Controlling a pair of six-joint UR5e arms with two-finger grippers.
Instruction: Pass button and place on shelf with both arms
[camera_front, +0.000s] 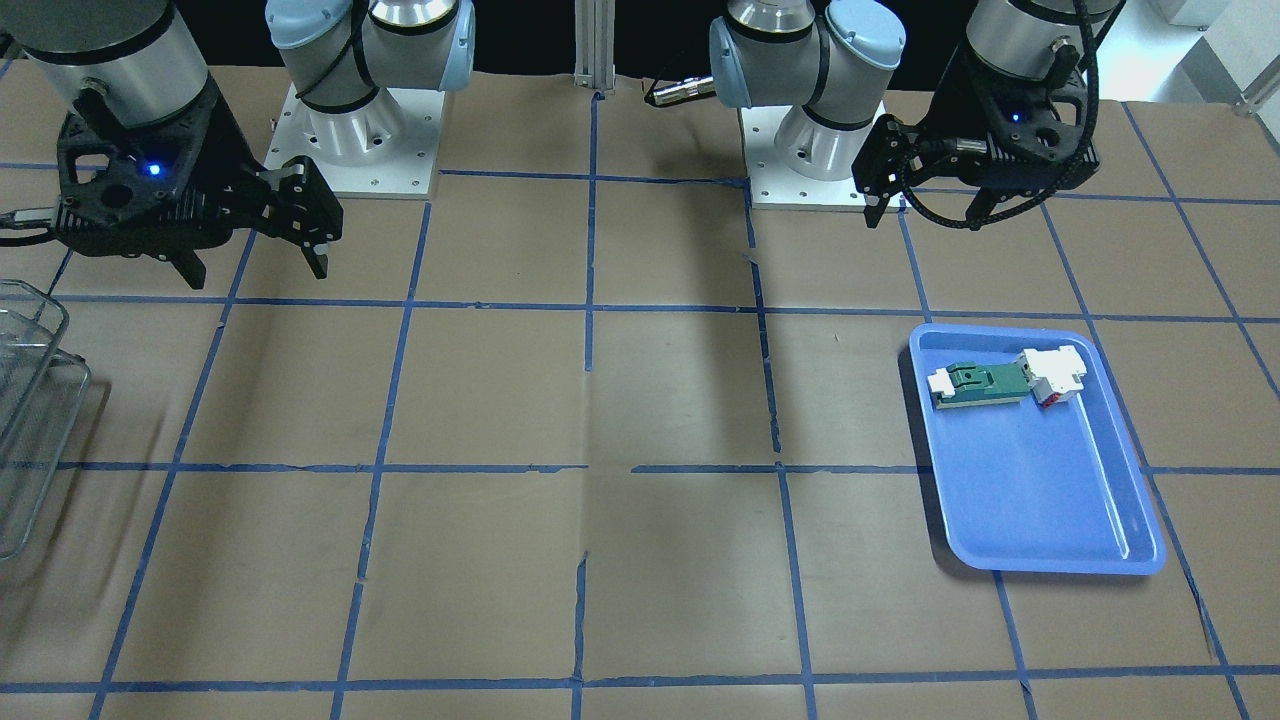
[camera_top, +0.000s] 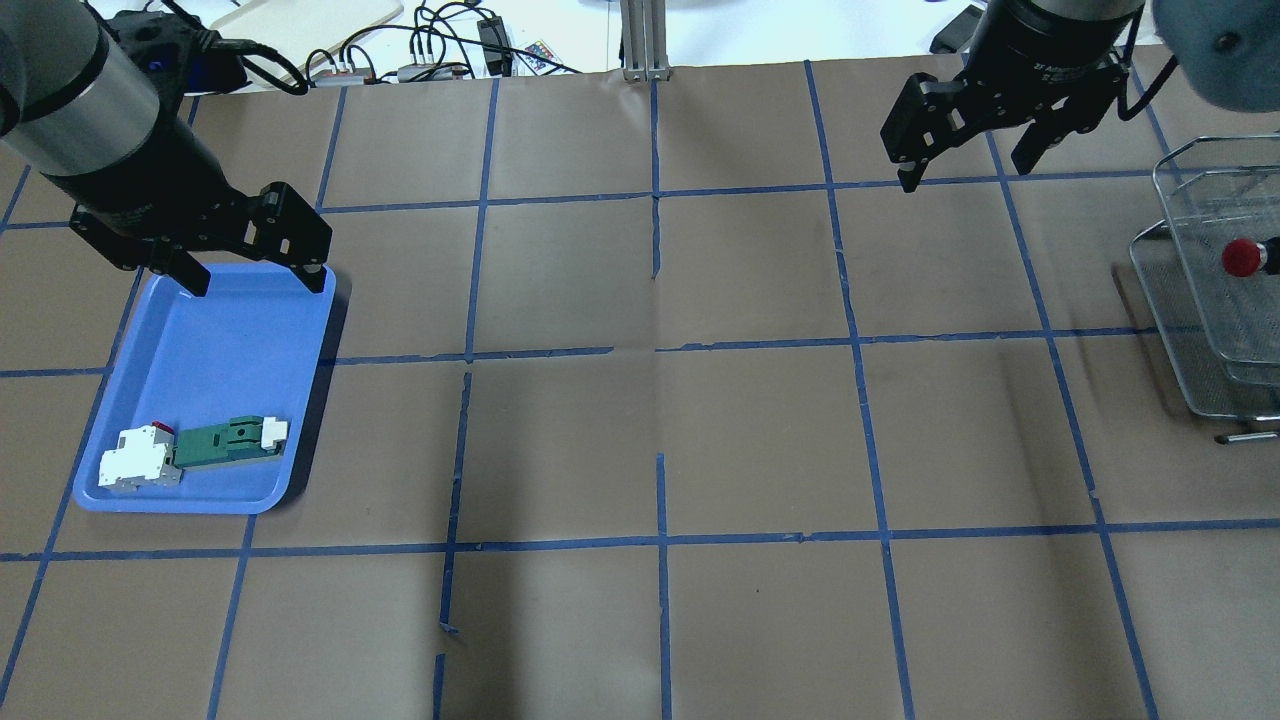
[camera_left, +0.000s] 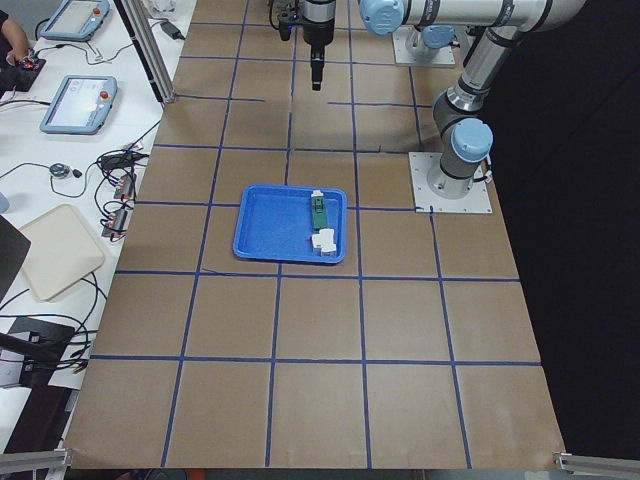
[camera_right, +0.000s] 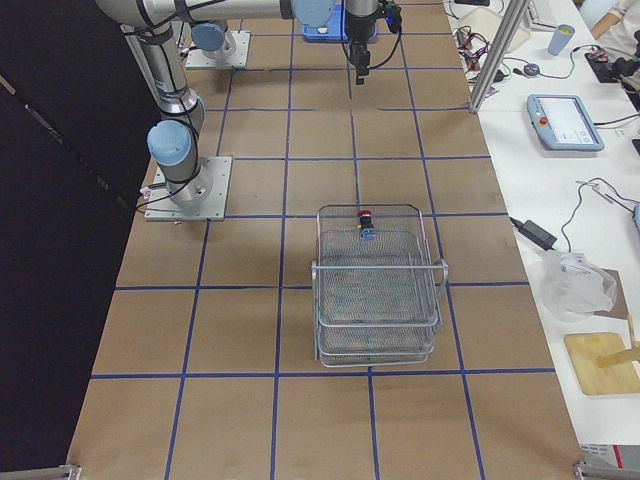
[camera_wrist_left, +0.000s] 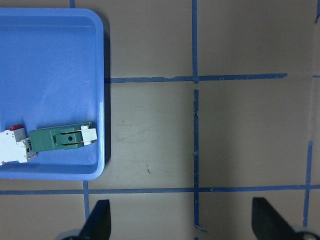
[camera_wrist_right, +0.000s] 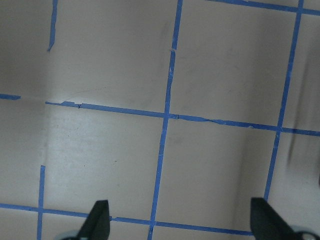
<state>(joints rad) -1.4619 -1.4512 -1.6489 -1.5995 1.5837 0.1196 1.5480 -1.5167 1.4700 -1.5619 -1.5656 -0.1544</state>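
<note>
The button (camera_top: 1243, 258), with its red cap, lies in the top tier of the wire shelf (camera_top: 1190, 290) at the table's right edge. It also shows in the exterior right view (camera_right: 366, 216), at the far end of the shelf (camera_right: 378, 300). My right gripper (camera_top: 966, 170) is open and empty, hovering well away from the shelf; it also shows in the front view (camera_front: 255, 268). My left gripper (camera_top: 256, 282) is open and empty above the table beside the blue tray; it also shows in the front view (camera_front: 928, 212).
The blue tray (camera_top: 210, 340) on the left holds a green-and-white flat component (camera_top: 225, 440) and a white block with a red bit (camera_top: 135, 465). The brown table bears a blue tape grid. A corner of the shelf (camera_front: 25, 400) shows in the front view.
</note>
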